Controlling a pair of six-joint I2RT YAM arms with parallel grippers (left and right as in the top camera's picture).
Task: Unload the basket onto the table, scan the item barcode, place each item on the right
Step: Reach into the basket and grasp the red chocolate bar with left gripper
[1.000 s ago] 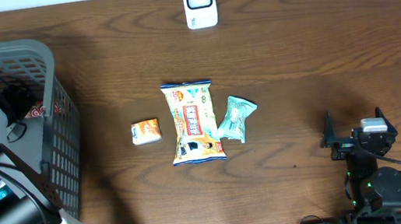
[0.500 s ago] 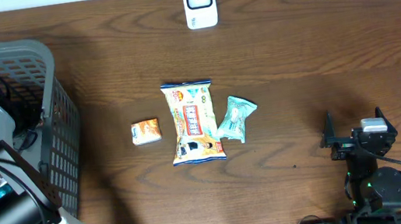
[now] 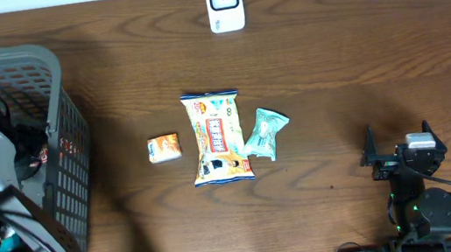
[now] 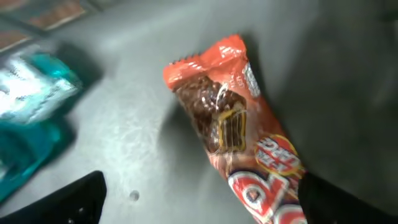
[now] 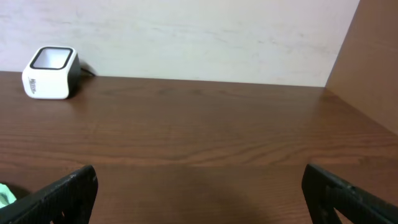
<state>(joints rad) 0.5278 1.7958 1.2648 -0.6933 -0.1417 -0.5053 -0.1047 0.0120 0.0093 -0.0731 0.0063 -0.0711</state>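
Left gripper (image 4: 202,186) wide open over glossy crinkled orange packet (image 4: 233,124) in grey mesh basket (image 3: 58,96); right gripper (image 5: 199,174) open, empty.

Wooden table (image 3: 357,54) holds scanner (image 3: 224,2), basket (image 3: 60,123), large packet (image 3: 217,138), teal packet (image 3: 265,133), orange packet (image 3: 164,148).

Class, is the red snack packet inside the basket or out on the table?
Inside the basket: the packet lies on its grey floor beside a teal pack.
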